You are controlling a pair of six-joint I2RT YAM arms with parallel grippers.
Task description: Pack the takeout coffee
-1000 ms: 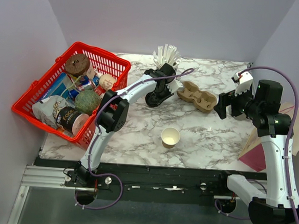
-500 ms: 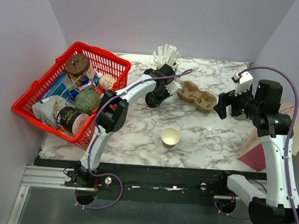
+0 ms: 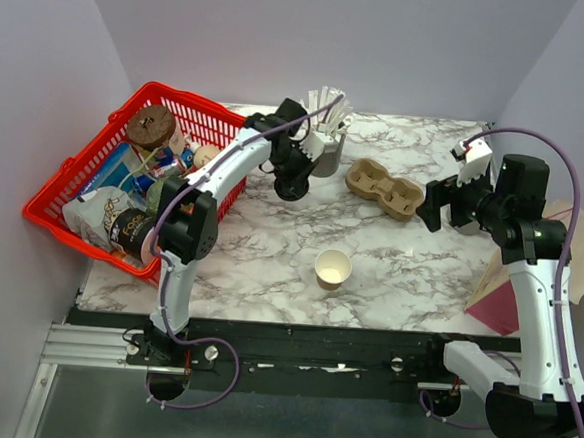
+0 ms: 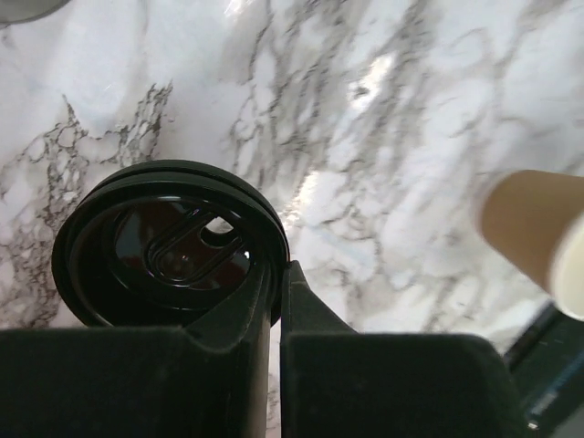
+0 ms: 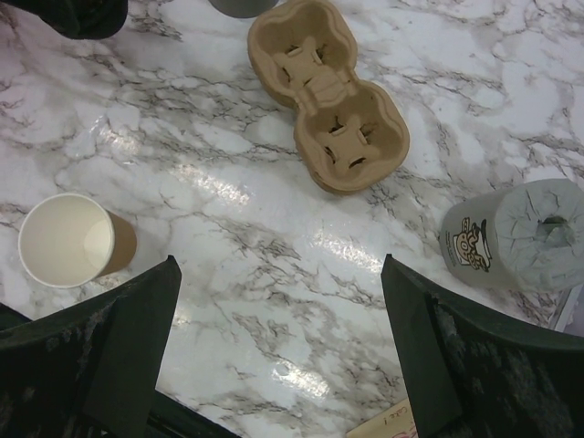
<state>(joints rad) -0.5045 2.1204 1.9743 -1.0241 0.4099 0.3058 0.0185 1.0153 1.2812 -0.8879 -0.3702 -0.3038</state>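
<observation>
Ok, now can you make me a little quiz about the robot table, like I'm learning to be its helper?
1. True or false: the paper cup stands upright with nothing inside it.
2. Pick one: what is the left gripper pinching? A) the black lid B) a white stick C) a red basket
3. Count: how many cup holes does the brown carrier have?

Key: 1 true; 2 A; 3 two.
</observation>
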